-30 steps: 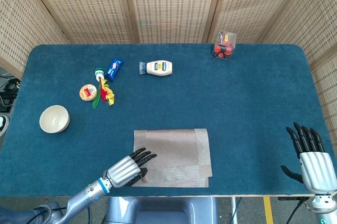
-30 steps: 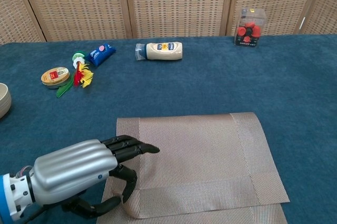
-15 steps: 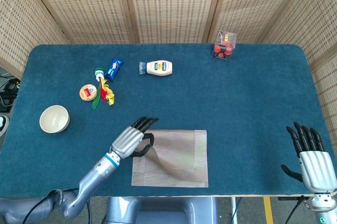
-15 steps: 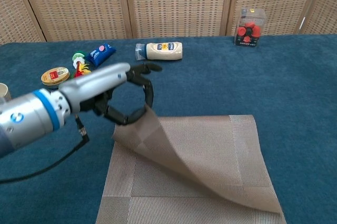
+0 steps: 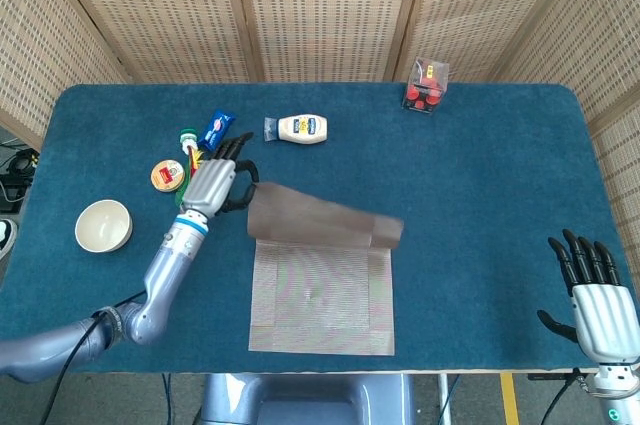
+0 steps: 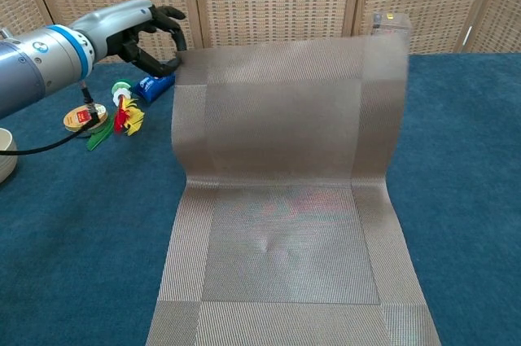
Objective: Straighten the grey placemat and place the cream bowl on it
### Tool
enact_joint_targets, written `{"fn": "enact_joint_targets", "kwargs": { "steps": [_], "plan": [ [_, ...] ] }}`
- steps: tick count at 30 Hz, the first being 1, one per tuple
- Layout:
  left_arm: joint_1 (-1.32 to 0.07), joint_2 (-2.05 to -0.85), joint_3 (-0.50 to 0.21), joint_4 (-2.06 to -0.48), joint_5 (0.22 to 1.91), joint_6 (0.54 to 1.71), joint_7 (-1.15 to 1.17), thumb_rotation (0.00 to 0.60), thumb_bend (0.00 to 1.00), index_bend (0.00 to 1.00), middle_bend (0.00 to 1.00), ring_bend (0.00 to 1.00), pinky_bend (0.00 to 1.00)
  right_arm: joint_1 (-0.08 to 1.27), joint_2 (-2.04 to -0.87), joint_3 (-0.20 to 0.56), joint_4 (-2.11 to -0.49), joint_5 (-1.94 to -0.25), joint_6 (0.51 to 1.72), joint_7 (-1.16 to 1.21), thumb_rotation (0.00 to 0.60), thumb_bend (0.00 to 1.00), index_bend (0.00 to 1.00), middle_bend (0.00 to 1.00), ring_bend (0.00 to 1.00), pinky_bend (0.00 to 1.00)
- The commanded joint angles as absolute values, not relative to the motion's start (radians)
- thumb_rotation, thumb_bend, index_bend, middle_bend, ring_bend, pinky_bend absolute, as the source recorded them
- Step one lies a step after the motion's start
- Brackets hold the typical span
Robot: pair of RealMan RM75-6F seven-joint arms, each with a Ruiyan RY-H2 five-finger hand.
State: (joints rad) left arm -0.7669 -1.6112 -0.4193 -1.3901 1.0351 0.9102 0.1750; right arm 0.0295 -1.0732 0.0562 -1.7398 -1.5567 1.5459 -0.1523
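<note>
One woven grey placemat [image 5: 320, 280], rectangular with a ribbed border, lies on the blue felt bench [image 5: 480, 175], its far half lifted into the air. The left hand [image 5: 215, 183] pinches the raised far-left corner between dark fingers [image 6: 167, 14], arm stretched forward. One round, glossy cream bowl [image 5: 103, 225] sits well left of the mat. The right hand [image 5: 598, 295] rests at the near right edge, fingers spread, holding nothing.

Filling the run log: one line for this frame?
left hand: holds grey placemat corner, far half lifted | right hand: idle | cream bowl: unplaced
</note>
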Motion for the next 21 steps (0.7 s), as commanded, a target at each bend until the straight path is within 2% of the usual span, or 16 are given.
{"fn": "enact_joint_targets", "kwargs": {
  "steps": [1, 4, 5, 7, 8, 9, 10, 11, 15, 21],
  "plan": [
    [-0.768, -1.608, -0.423, -1.316, 0.97, 0.91, 0.169, 0.6, 0.58, 0.8, 0.0, 0.0, 0.0, 0.029, -1.075, 0.056, -1.742, -1.558, 1.547, -0.156, 0.6, 0.0, 0.09, 0.0, 0.0, 0.0],
    [-0.754, -1.614, -0.408, -1.252, 0.94, 0.924, 0.167, 0.6, 0.58, 0.8, 0.0, 0.0, 0.0, 0.028, -1.076, 0.053, -1.742, -1.561, 1.549, -0.16, 0.6, 0.0, 0.09, 0.0, 0.0, 0.0],
    [-0.75, -1.616, -0.403, -1.237, 0.942, 0.926, 0.159, 0.6, 0.56, 0.76, 0.0, 0.0, 0.0, 0.028, -1.076, 0.053, -1.741, -1.561, 1.549, -0.161, 0.6, 0.0, 0.09, 0.0, 0.0, 0.0],
    [-0.74, -1.613, -0.39, -1.218, 0.951, 0.923, 0.136, 0.6, 0.4, 0.48, 0.0, 0.0, 0.0, 0.028, -1.077, 0.052, -1.741, -1.562, 1.548, -0.163, 0.6, 0.0, 0.09, 0.0, 0.0, 0.0],
    [-0.733, -1.609, -0.381, -1.212, 0.96, 0.922, 0.121, 0.6, 0.23, 0.24, 0.0, 0.0, 0.0, 0.028, -1.077, 0.051, -1.74, -1.562, 1.547, -0.163, 0.6, 0.0, 0.09, 0.0, 0.0, 0.0],
    [-0.724, -1.603, -0.372, -1.212, 0.966, 0.918, 0.104, 0.6, 0.09, 0.07, 0.0, 0.0, 0.0, 0.029, -1.078, 0.051, -1.74, -1.562, 1.546, -0.163, 0.6, 0.0, 0.09, 0.0, 0.0, 0.0],
    [-0.714, -1.593, -0.365, -1.22, 0.972, 0.914, 0.088, 0.6, 0.03, 0.01, 0.0, 0.0, 0.0, 0.029, -1.078, 0.051, -1.739, -1.562, 1.546, -0.163, 0.6, 0.0, 0.09, 0.0, 0.0, 0.0],
    [-0.703, -1.581, -0.361, -1.232, 0.979, 0.919, 0.073, 0.6, 0.0, 0.0, 0.0, 0.0, 0.0, 0.029, -1.079, 0.051, -1.738, -1.561, 1.545, -0.163, 0.6, 0.0, 0.09, 0.0, 0.0, 0.0],
    [-0.652, -1.539, -0.346, -1.278, 1.043, 1.004, 0.029, 0.6, 0.0, 0.0, 0.0, 0.0, 0.0, 0.031, -1.084, 0.046, -1.734, -1.565, 1.538, -0.169, 0.6, 0.0, 0.09, 0.0, 0.0, 0.0],
    [-0.538, -1.39, -0.299, -1.438, 1.117, 1.154, 0.059, 0.6, 0.0, 0.0, 0.0, 0.0, 0.0, 0.054, -1.103, 0.016, -1.717, -1.616, 1.492, -0.207, 0.6, 0.0, 0.09, 0.0, 0.0, 0.0]
  ]
}}
